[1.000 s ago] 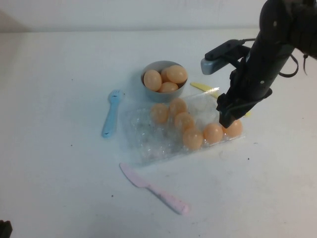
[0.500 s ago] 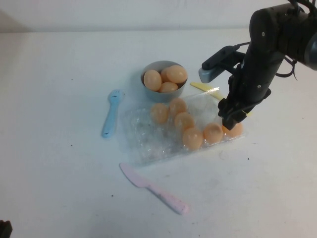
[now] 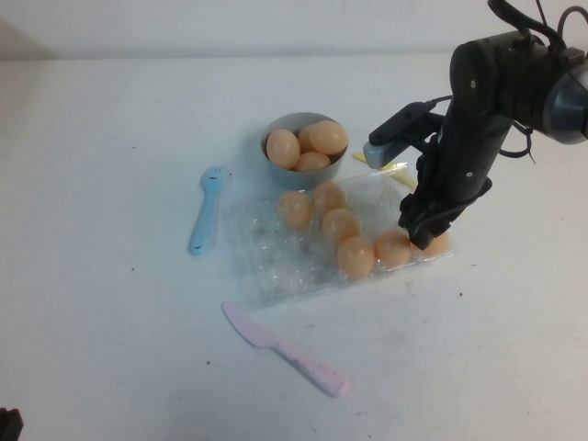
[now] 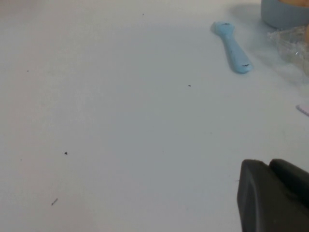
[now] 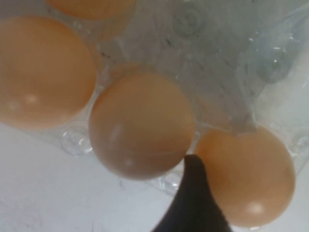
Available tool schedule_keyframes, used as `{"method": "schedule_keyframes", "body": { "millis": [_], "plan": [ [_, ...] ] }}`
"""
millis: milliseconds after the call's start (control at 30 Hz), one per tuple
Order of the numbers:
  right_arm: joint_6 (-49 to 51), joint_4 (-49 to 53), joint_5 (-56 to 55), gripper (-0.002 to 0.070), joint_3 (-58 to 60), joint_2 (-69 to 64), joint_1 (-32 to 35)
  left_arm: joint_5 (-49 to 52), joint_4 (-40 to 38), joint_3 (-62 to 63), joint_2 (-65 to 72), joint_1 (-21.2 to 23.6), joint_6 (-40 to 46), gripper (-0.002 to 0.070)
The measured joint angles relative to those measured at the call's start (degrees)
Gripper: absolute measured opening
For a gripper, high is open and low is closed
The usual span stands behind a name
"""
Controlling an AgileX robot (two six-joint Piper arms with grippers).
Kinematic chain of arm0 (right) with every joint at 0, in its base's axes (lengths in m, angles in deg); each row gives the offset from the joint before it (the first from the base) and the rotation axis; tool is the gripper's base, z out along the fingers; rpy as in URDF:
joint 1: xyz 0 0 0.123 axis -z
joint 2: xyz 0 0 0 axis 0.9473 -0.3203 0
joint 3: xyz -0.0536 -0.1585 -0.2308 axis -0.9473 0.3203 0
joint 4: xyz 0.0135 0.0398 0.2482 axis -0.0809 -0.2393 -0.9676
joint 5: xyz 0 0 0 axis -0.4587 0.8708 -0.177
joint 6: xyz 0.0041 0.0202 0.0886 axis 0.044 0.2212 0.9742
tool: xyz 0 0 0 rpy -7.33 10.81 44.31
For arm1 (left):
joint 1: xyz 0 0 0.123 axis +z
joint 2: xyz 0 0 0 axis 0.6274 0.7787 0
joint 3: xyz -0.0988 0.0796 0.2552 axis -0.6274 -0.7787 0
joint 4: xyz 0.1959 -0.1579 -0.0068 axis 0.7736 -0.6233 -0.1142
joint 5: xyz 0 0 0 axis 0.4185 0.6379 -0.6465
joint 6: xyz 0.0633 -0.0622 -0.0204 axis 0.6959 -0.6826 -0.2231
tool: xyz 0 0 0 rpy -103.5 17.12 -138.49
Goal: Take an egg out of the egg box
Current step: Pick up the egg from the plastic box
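The clear plastic egg box (image 3: 276, 253) lies mid-table with several peach-orange eggs in its cups. My right gripper (image 3: 420, 237) is down at the box's right end, over the last two eggs. In the right wrist view one dark finger (image 5: 190, 198) stands between the end egg (image 5: 248, 176) and its neighbour (image 5: 140, 125), against the end egg's side; the jaws stand open and the egg (image 3: 439, 245) rests in its cup. My left gripper (image 4: 273, 195) hangs over bare table far to the left, holding nothing that I can see.
A grey-blue bowl (image 3: 280, 175) with four eggs stands just behind the box. A blue fork (image 3: 207, 209) lies left of the box, a pink knife (image 3: 285, 349) in front of it, and a yellow utensil (image 3: 381, 163) behind it under the right arm.
My right gripper has come down a little onto the box's right end. The eggs and the box have not moved.
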Motion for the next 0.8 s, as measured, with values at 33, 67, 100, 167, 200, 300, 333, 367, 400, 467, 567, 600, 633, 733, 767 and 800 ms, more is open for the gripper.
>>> {"method": "schedule_keyframes", "body": {
  "millis": [33, 67, 100, 167, 200, 300, 333, 367, 400, 467, 567, 600, 633, 733, 767, 800],
  "plan": [
    [0.0, 0.0, 0.0, 0.0459, 0.0, 0.0, 0.0, 0.0, 0.0, 0.0, 0.0, 0.0, 0.0, -0.0003],
    [0.0, 0.0, 0.0, 0.0454, 0.0, 0.0, 0.0, 0.0, 0.0, 0.0, 0.0, 0.0, 0.0, -0.0003],
    [0.0, 0.0, 0.0, 0.0447, 0.0, 0.0, 0.0, 0.0, 0.0, 0.0, 0.0, 0.0, 0.0, -0.0003],
    [0.0, 0.0, 0.0, 0.0422, 0.0, 0.0, 0.0, 0.0, 0.0, 0.0, 0.0, 0.0, 0.0, -0.0003],
    [0.0, 0.0, 0.1, 0.0402, 0.0, 0.0, 0.0, 0.0, 0.0, 0.0, 0.0, 0.0, 0.0, -0.0003],
    [0.0, -0.1, 0.2, 0.0355, 0.0, 0.0, 0.0, 0.0, 0.0, 0.0, 0.0, 0.0, 0.0, -0.0004],
    [0.0, -0.1, 0.2, 0.0345, 0.0, 0.0, 0.0, 0.0, 0.0, 0.0, 0.0, 0.0, 0.0, -0.0004],
    [0.0, -0.1, 0.2, 0.0339, 0.0, 0.0, 0.0, 0.0, 0.0, 0.0, 0.0, 0.0, 0.0, -0.0004],
    [0.0, -0.1, 0.2, 0.0335, 0.0, 0.0, 0.0, 0.0, 0.0, 0.0, 0.0, 0.0, 0.0, -0.0004],
    [0.0, -0.1, 0.3, 0.0333, 0.0, 0.0, 0.0, 0.0, 0.0, 0.0, 0.0, 0.0, 0.0, -0.0003],
    [0.0, -0.1, 1.7, 0.0333, -0.5, -0.1, 0.0, 0.0, 0.0, 0.0, 0.0, 0.0, 0.0, -0.0004],
    [0.0, 0.0, 2.3, 0.0333, -0.9, -0.2, 0.0, 0.0, 0.0, 0.0, 0.0, 0.0, 0.0, -0.0004],
    [0.0, 0.0, 2.7, 0.0331, -1.5, -0.2, 0.0, 0.0, 0.0, 0.0, 0.0, 0.0, 0.0, -0.0004],
    [0.0, 0.2, 3.6, 0.0326, -4.5, -0.3, 0.0, 0.0, 0.0, 0.0, 0.0, 0.0, 0.0, -0.0004],
    [0.0, 0.3, 3.6, 0.0326, -5.8, -0.3, 0.0, 0.0, 0.0, 0.0, 0.0, 0.0, 0.0, -0.0004],
    [0.3, 0.3, 3.7, 0.0326, -6.9, -0.3, 0.0, 0.0, 0.0, 0.0, 0.0, 0.0, 0.0, -0.0003]
  ]
}}
